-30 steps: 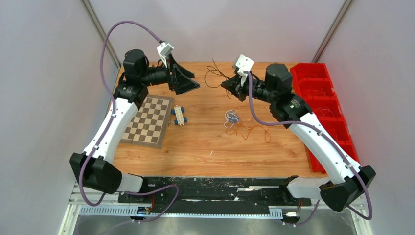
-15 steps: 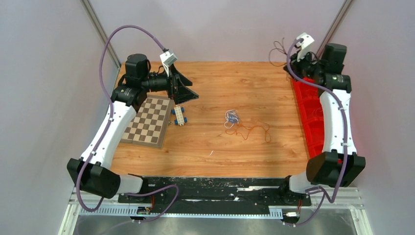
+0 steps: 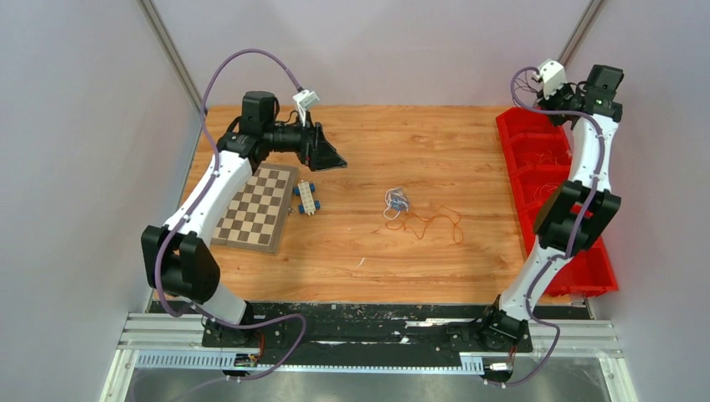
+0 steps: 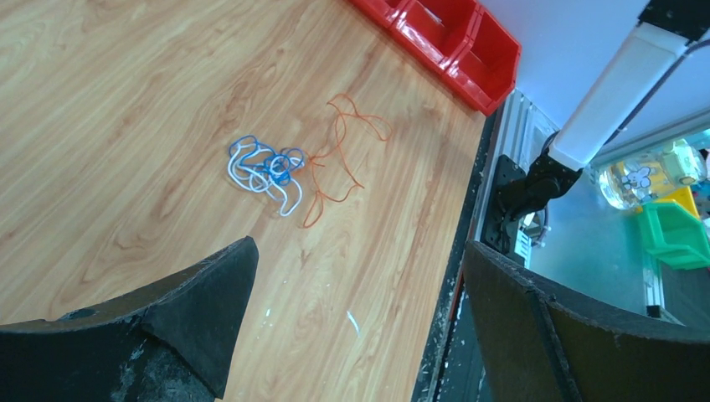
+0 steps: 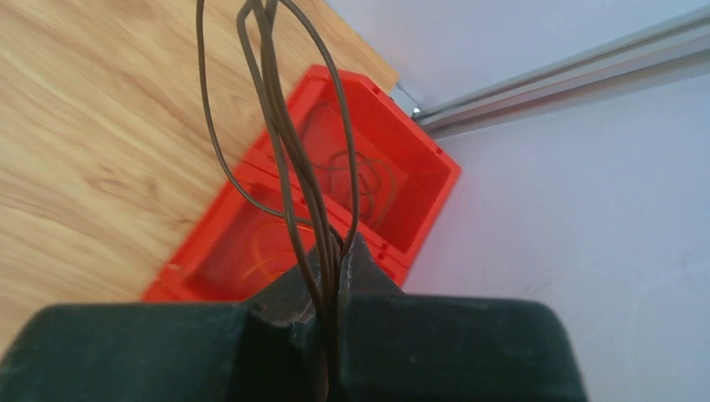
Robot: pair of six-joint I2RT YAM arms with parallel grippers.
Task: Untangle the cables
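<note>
Right jaws pinched shut on the dark brown cable (image 5: 285, 126). Its strands stick out from the tips as long narrow loops, long axis in line with my fingers. I'm raised at the far right corner of the table (image 3: 419, 142), and in the wrist view the end compartment of the red bins (image 5: 419, 167) sits behind the loops. That compartment has a dark wire coil (image 5: 360, 180) in it.

Left jaws wide, gripping nothing, up over the far left of the table by the chessboard (image 3: 255, 208).

Blue-white cable (image 4: 266, 172) is a small knot mid-table, ahead of the left jaws and well apart. Orange cable (image 4: 339, 151) lies loose just beside the knot, long axis running from it toward the bins. Can't tell if the two are hooked together.
</note>
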